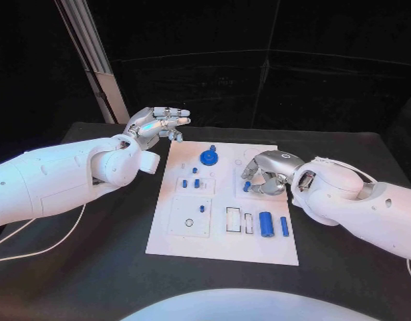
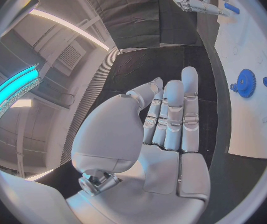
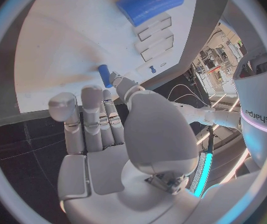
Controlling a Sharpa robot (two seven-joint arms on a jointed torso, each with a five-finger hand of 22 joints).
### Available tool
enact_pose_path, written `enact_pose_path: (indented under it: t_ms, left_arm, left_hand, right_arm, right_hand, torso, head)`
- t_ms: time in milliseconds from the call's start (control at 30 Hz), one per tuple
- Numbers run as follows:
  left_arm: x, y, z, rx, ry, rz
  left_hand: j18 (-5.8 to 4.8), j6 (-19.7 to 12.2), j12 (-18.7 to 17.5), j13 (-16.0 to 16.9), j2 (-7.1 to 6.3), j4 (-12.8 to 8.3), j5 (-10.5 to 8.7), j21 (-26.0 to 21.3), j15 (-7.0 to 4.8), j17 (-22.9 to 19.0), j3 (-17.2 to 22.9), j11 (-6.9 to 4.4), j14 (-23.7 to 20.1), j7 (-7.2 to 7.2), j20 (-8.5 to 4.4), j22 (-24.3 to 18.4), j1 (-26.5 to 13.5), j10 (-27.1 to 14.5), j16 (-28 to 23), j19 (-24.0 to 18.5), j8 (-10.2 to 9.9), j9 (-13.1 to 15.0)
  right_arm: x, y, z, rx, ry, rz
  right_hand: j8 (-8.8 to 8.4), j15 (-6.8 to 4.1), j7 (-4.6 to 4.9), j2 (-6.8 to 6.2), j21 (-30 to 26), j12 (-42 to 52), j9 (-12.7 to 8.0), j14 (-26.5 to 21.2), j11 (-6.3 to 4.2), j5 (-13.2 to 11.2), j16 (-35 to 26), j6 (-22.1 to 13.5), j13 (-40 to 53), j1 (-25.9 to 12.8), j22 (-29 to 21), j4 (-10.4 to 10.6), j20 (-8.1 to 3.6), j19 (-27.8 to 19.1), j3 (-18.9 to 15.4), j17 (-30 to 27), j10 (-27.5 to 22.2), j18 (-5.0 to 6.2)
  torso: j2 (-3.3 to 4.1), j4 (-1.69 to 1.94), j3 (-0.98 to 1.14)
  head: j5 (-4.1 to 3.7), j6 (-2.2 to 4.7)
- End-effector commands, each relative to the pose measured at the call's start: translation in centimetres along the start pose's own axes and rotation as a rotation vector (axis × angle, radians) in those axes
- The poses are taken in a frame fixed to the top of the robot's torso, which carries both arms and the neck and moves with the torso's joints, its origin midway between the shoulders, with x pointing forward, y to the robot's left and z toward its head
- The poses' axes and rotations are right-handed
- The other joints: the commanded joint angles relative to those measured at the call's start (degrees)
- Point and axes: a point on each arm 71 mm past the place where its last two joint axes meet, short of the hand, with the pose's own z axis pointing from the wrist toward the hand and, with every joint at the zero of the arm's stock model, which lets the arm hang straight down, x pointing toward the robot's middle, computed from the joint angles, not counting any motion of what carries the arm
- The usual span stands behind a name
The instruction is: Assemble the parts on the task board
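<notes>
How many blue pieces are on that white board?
8 visible: a gear at the far end, four small pegs mid-board, a thick cylinder and a thin pin near the front, one beside the right hand. That hand may hide more.

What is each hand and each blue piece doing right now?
Left hand: open, raised off the board's far left corner, holding nothing.
Right hand: pinches a small blue peg over the board.
Blue gear: lying on the white board.
Blue cylinder: lying flat near the board's right edge.
</notes>
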Motion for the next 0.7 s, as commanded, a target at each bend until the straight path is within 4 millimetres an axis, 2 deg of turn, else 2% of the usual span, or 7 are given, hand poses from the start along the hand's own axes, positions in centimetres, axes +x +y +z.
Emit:
enact_pose_path:
  t_ms: [33,167,333,700]
  left_arm:
    - [0.13,-0.13,0.05,0.005,0.011,-0.008]
    - [0.16,-0.13,0.04,0.004,0.012,-0.009]
    - [0.17,-0.12,0.02,0.002,0.014,-0.010]
    - [0.13,-0.10,0.06,0.000,0.014,-0.010]
  left_hand:
    - [0.81,-0.4,0.3,-0.1,0.40,-0.1,0.03,-0.3,0.01,0.0,-0.3,-0.12,-0.4,0.12,0.01,-0.1,-0.2,-0.4,-0.3,-0.5,0.3,0.0]
    - [0.81,-0.4,0.3,-0.1,0.40,-0.1,0.03,-0.3,0.01,0.0,-0.3,-0.12,-0.4,0.12,0.01,-0.1,-0.2,-0.4,-0.3,-0.5,0.3,0.0]
    - [0.80,-0.4,0.3,-0.1,0.44,-0.1,0.03,-0.3,0.03,0.3,-0.3,-0.10,-0.3,0.14,0.03,-0.1,-0.2,-0.5,-0.1,-0.5,0.3,0.0]
    - [0.82,-0.5,0.4,-0.1,0.69,-0.2,0.10,-0.3,0.02,0.5,-0.2,-0.11,-0.2,0.13,0.03,-0.1,-0.1,-0.7,0.0,-0.4,0.3,0.0]
  right_arm:
    - [0.23,0.34,0.25,-0.021,0.038,-0.021]
    - [0.33,0.49,0.45,-0.024,0.044,-0.030]
    - [0.35,0.44,0.55,-0.020,0.040,-0.045]
    - [0.21,0.55,0.66,-0.020,0.017,-0.061]
  right_hand:
    - [0.13,-0.39,-0.02,0.77,0.3,0.7,0.1,0.1,-0.18,0.0,0.2,0.7,0.1,0.4,0.5,0.1,-0.20,0.3,0.8,0.5,1.2,0.42]
    - [0.57,-0.73,-0.16,1.73,0.6,1.3,0.3,0.4,-0.58,-1.0,0.8,2.2,0.0,1.3,1.0,-0.2,-0.51,0.7,2.6,1.0,3.3,0.32]
    - [1.19,-1.09,-0.43,2.22,1.5,1.5,0.5,0.8,-1.04,-1.4,1.9,4.5,0.1,1.7,2.3,-0.4,-0.83,1.4,4.5,2.2,5.6,0.09]
    - [1.22,-1.18,-0.41,1.96,1.8,1.3,0.5,0.9,-1.12,-1.6,2.4,5.1,0.0,1.5,2.8,-0.5,-0.99,1.7,5.1,2.7,6.2,-0.02]
  torso:
    - [0.03,-0.05,0.01]
    - [-0.04,-0.07,0.01]
    - [-0.04,-0.04,0.03]
    - [-0.03,-0.10,0.02]
  head:
    - [0.16,-0.20]
    - [0.13,-0.22]
    - [0.08,-0.36]
    - [0.28,-0.44]
